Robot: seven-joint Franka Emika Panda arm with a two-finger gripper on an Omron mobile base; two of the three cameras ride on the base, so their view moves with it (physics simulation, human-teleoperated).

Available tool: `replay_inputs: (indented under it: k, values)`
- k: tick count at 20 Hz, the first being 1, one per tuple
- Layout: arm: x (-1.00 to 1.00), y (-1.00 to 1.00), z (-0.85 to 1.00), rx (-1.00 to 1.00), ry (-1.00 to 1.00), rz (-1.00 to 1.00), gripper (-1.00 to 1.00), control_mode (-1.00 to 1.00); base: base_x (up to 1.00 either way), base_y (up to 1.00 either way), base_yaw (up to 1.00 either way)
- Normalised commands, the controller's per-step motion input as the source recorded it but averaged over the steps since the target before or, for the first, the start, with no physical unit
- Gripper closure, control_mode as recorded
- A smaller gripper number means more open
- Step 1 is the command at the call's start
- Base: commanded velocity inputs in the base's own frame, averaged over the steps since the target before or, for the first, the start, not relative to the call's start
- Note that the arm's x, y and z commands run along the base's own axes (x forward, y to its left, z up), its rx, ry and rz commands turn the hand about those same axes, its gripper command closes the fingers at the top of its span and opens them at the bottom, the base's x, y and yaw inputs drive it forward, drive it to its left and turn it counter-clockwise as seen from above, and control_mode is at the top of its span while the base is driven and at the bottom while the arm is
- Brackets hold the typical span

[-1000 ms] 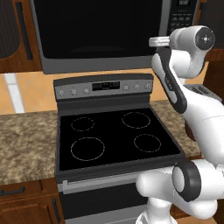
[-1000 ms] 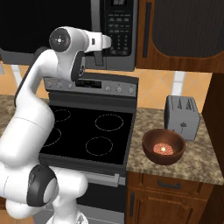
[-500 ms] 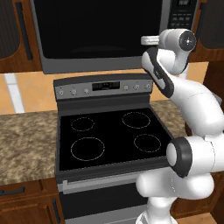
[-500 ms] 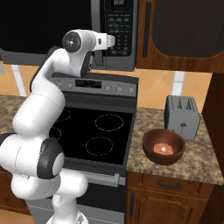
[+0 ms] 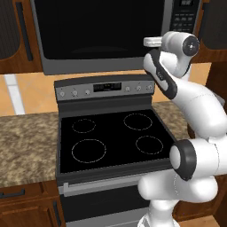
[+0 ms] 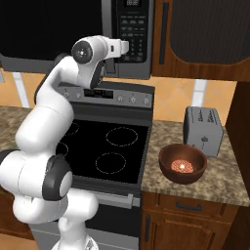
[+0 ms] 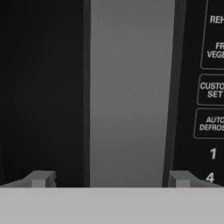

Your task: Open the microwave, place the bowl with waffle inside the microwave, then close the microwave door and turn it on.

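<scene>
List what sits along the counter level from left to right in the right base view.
Granite counter → black stove → bowl with waffle → toaster, which stands just behind the bowl and reaches a little further right.

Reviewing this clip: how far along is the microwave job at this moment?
Nothing looks finished yet. The microwave door is shut, and the bowl with waffle sits on the counter beside the toaster. In hand: the hand is open, its fingertips either side of the grey strip between the door glass and the keypad, apparently lining up to open it. Left: opening, loading the bowl, closing, turning on.
</scene>
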Motion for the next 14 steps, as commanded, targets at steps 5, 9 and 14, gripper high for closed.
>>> replay_inputs:
  k: [5,9,14]
  values:
    - [0.09,0.00,0.00,0.00,0.00,0.00,1.00,-1.00,0.00,0.00,0.00]
    - [-0.01,0.06,0.00,0.00,0.02,0.00,1.00,-1.00,0.00,0.00,0.00]
    - [-0.47,0.31,0.00,-0.03,0.01,0.00,1.00,-1.00,0.00,0.00,0.00]
